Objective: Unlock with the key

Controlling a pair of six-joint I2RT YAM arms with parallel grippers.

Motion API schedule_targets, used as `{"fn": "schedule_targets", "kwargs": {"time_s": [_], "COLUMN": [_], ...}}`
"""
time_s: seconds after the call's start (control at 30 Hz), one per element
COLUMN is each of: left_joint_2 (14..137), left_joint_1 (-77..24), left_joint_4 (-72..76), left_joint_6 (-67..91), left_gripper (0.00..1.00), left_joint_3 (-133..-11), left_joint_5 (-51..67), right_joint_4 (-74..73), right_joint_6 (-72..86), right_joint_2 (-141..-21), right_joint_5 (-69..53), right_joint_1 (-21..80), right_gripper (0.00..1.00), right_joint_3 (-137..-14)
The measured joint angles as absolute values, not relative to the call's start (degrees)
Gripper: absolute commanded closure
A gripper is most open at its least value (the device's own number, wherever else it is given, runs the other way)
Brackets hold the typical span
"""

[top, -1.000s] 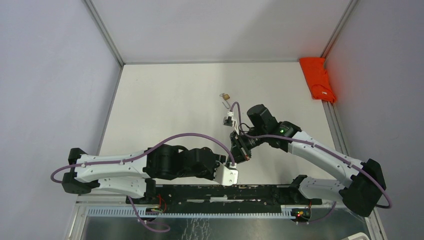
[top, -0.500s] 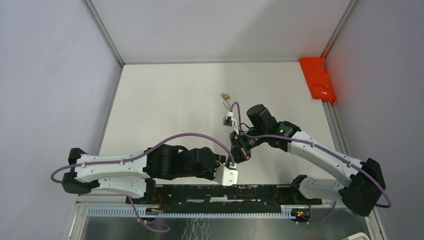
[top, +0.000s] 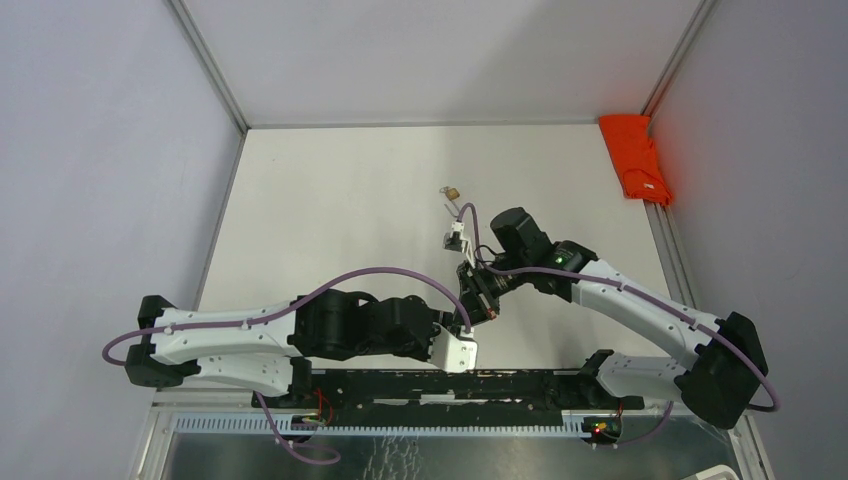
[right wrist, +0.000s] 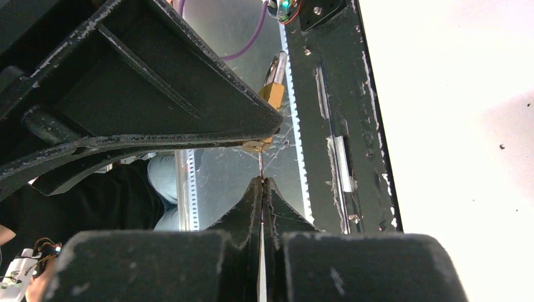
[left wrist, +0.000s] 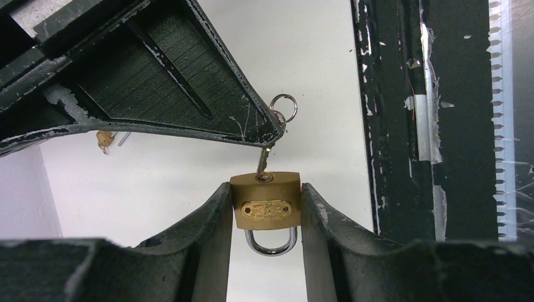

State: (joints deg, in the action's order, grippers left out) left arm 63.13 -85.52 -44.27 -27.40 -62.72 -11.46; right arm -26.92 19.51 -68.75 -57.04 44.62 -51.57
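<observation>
My left gripper (left wrist: 265,204) is shut on a small brass padlock (left wrist: 265,200), its silver shackle (left wrist: 271,242) closed and pointing toward the wrist. A key (left wrist: 263,162) with a split ring (left wrist: 284,111) sits in the keyhole on the lock's far face. My right gripper (right wrist: 262,181) is shut on the key, seen edge-on (right wrist: 261,165), with the padlock (right wrist: 271,94) beyond it. In the top view both grippers meet near the table's front middle, the left gripper (top: 466,322) just below the right gripper (top: 482,298).
A second small padlock with keys (top: 452,192) lies on the white table further back. A folded orange cloth (top: 636,157) lies at the back right edge. A black rail (top: 450,385) runs along the near edge.
The right arm has shifted slightly left and its wrist has turned a little. The left arm holds still.
</observation>
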Motion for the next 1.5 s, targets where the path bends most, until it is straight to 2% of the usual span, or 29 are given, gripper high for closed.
{"fn": "schedule_targets", "kwargs": {"time_s": [1.5], "left_joint_2": [62.8], "left_joint_1": [-86.4], "left_joint_4": [-45.3], "left_joint_6": [-27.4], "left_gripper": [0.98], "left_joint_3": [-62.7], "left_joint_5": [-12.0], "right_joint_4": [-27.6], "right_joint_6": [24.7], "right_joint_2": [-70.3], "right_joint_5": [-56.3], "right_joint_1": [46.5], "right_gripper": [1.00], "right_joint_3": [-53.9]}}
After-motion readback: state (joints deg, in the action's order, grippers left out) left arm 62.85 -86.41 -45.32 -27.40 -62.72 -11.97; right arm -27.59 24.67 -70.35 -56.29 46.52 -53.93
